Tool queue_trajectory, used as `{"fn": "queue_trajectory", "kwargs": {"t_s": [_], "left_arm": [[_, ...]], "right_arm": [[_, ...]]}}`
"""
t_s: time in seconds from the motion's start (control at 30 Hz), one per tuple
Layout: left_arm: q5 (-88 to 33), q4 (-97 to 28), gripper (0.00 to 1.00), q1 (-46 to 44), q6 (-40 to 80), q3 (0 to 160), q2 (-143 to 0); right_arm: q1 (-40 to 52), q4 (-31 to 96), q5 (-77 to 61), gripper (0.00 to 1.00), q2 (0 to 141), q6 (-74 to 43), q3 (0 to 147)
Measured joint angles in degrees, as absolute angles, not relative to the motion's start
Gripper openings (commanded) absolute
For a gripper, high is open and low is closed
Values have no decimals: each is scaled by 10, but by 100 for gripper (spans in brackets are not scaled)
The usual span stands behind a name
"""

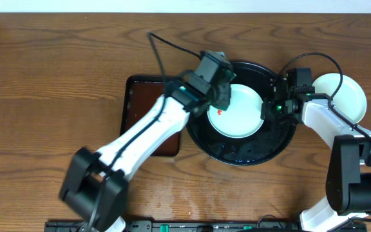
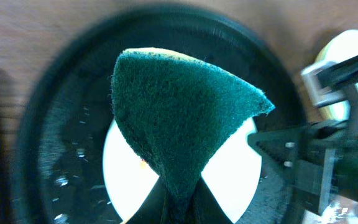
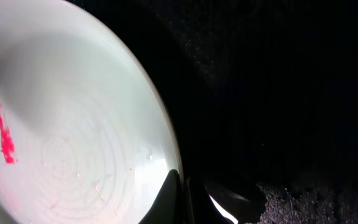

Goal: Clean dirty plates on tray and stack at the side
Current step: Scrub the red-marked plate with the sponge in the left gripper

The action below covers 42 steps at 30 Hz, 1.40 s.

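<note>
A pale mint-white plate (image 1: 240, 113) with a small red smear lies in the black round tray (image 1: 243, 154). My left gripper (image 1: 223, 90) is shut on a dark green sponge (image 2: 179, 106) and holds it over the plate's left part (image 2: 126, 162). My right gripper (image 1: 269, 109) is shut on the plate's right rim. In the right wrist view one finger (image 3: 185, 199) lies on the plate (image 3: 73, 124), with the red smear at its left. Another pale plate (image 1: 341, 95) sits on the table right of the tray. A third plate cannot be told apart.
A dark-brown rectangular tray (image 1: 143, 103) lies left of the black tray, partly under my left arm. Water drops speckle the black tray's floor (image 2: 73, 162). The brown wooden table (image 1: 57, 77) surrounds everything.
</note>
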<state>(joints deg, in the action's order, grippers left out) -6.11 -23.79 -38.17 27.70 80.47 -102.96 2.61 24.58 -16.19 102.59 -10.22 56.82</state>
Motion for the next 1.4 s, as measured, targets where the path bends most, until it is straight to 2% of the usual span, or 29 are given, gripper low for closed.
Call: {"fn": "queue_trajectory", "kwargs": {"t_s": [0.2, 1.0, 1.4], "left_arm": [[-50, -213, 8, -387, 277, 805, -1110], [-16, -176, 8, -389, 261, 816, -1200], [-91, -143, 8, -377, 255, 828, -1223]], "right_arm": [[26, 245, -163, 1, 1026, -102, 568], [26, 245, -164, 1, 1026, -102, 568], [26, 246, -159, 1, 1026, -102, 568]]}}
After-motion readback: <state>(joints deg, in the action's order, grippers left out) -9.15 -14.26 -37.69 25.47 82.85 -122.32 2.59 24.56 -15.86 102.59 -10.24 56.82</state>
